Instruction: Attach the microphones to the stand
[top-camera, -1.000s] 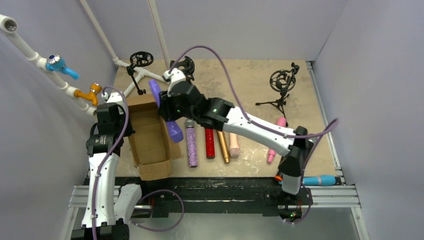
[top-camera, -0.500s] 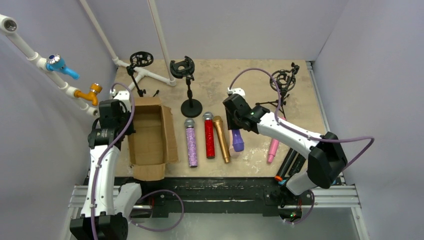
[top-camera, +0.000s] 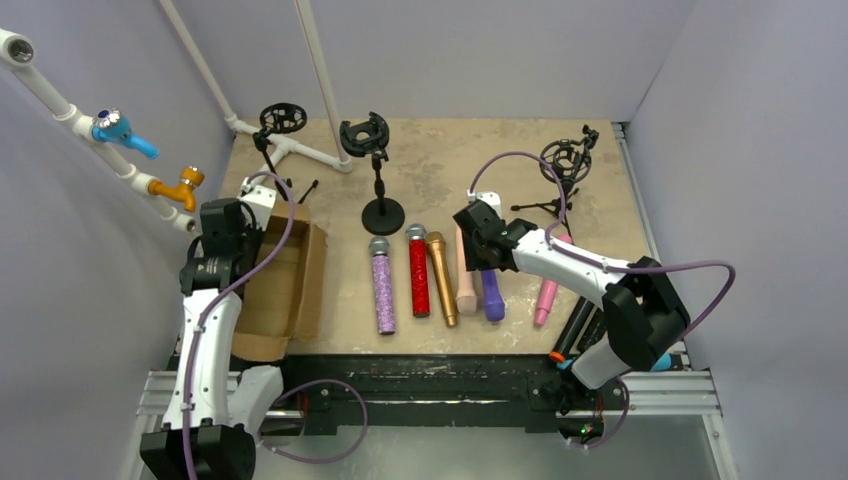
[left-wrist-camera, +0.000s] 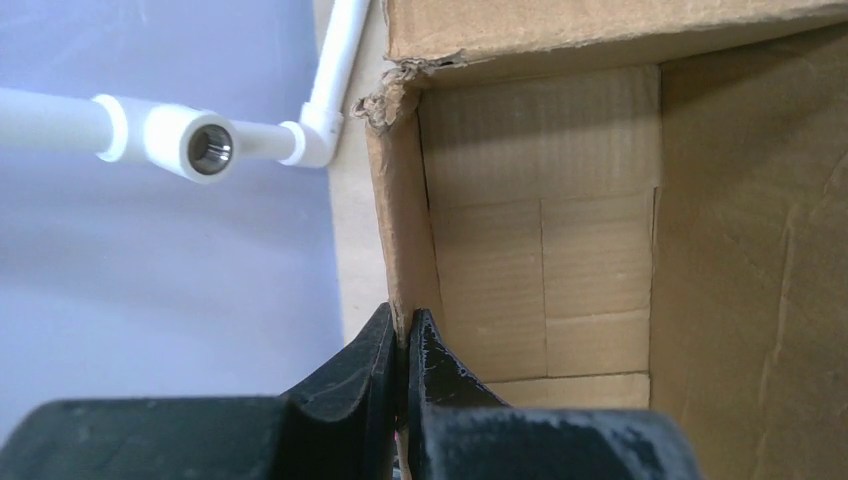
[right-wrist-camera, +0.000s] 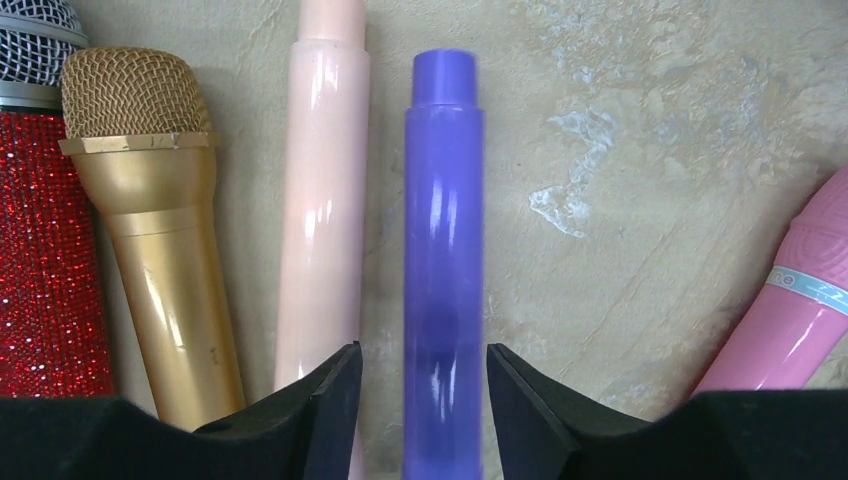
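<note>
Beige stone-look counter (top-camera: 450, 170) boxed in by pale lilac walls, with white pipes in the back-left corner. Lined up side by side across the middle are a glittery purple stick microphone (top-camera: 384, 292), a glittery red one (right-wrist-camera: 45, 250), a gold one with a mesh head (right-wrist-camera: 165, 220), a glossy peach one (right-wrist-camera: 322, 200), a plain glossy purple one (right-wrist-camera: 443, 220), and off to the right a pink one (right-wrist-camera: 790, 300) lying at a slant.

The right gripper (right-wrist-camera: 420, 347) sits directly over the plain purple microphone, jaws parted and straddling the barrel, with a clear gap on the peach side, so it's open and not clamping anything. That mic lies flat on the counter, long axis running far-to-near, stepped butt end pointing away from the arm bases, and the jaws cross it squarely. So closing would catch it across the barrel, I reckon.

The left gripper (left-wrist-camera: 403, 320) is pinched shut on the wall of the brown cardboard box (left-wrist-camera: 395, 220) over on the left, so the right arm is the nearer one by far. The black round-base stand (top-camera: 381, 190) and the black tripod stand (top-camera: 562, 170) both sit farther back, empty.
</note>
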